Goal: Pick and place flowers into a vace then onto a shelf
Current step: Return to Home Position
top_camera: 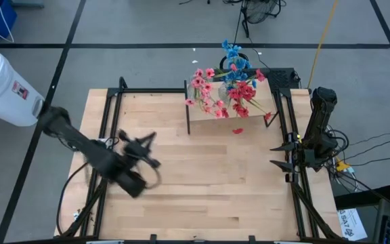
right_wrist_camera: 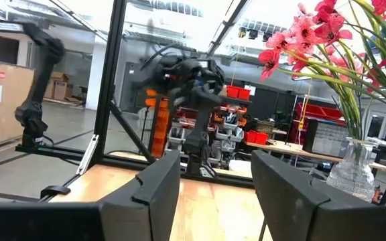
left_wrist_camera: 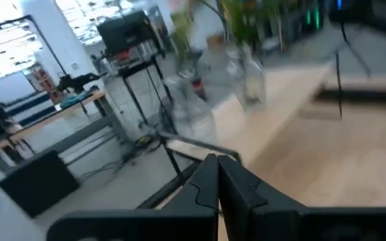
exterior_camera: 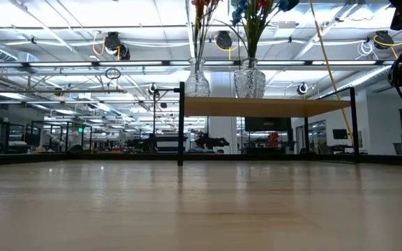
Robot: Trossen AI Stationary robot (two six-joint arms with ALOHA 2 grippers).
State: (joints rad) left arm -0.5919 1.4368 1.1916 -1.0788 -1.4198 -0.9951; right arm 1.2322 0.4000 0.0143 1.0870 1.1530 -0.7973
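Note:
The flowers (top_camera: 225,88), red, pink and blue sprays, stand in two clear glass vases (exterior_camera: 197,82) (exterior_camera: 250,80) on the shelf (exterior_camera: 264,106), a light wood board on thin black legs at the table's far middle. My left gripper (top_camera: 147,142) is shut and empty over the table's left half, pointing toward the shelf; its fingers meet in the left wrist view (left_wrist_camera: 218,171). My right gripper (top_camera: 277,155) is open and empty near the table's right edge, to the near right of the shelf. Its wrist view (right_wrist_camera: 216,181) shows a vase (right_wrist_camera: 350,167) with red flowers (right_wrist_camera: 313,33).
A small red petal (top_camera: 237,131) lies on the tabletop just in front of the shelf. Black frame rails (top_camera: 107,135) (top_camera: 286,129) run along the table's left and right sides. The bare wood tabletop (top_camera: 208,183) stretches between the arms.

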